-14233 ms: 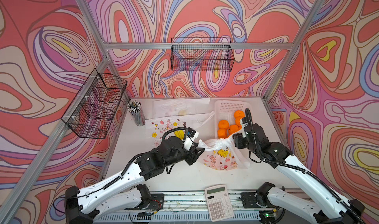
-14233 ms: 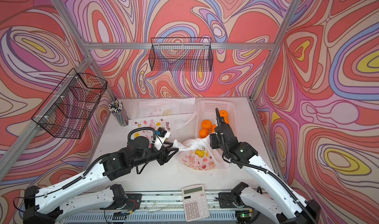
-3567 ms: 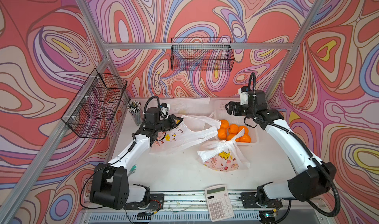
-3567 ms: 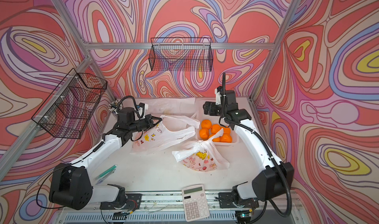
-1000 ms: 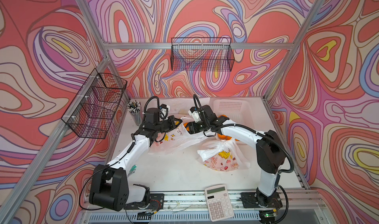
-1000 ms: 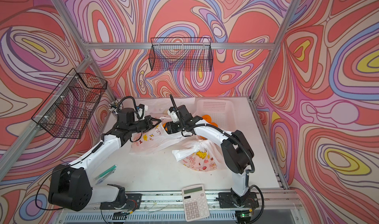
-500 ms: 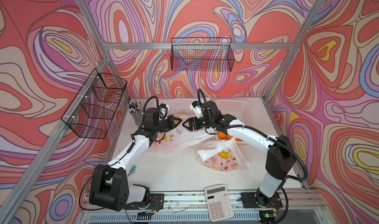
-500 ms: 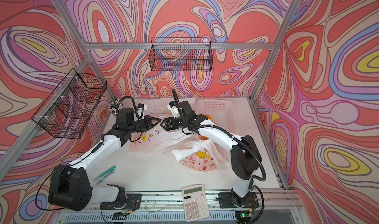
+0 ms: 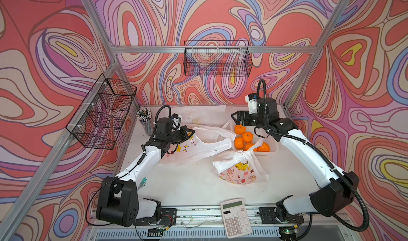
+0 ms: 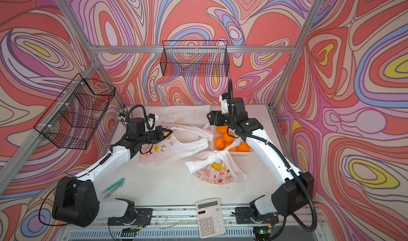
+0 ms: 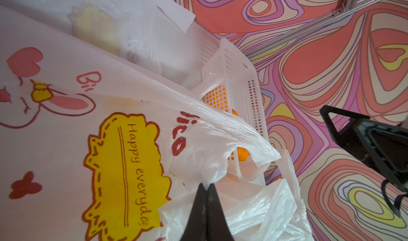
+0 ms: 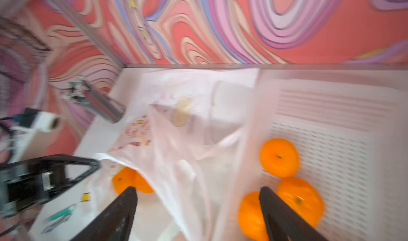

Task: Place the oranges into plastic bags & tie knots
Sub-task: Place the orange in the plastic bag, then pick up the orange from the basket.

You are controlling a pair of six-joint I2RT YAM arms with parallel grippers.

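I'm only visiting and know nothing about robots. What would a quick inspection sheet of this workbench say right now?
Surface: white table, no spill seen.
Job's things: several oranges in the white basket; tied bag closed by a knot; open bag lying beside it; spare bags flat at the back.
Clutter: calculator at the front edge; pen cup; green pen.
Grippers: left gripper shut on the open bag's rim; right gripper open, empty, over the basket.
Cables: black cable loops over each wrist; no snag seen.
Surroundings: wire racks on swirly walls.
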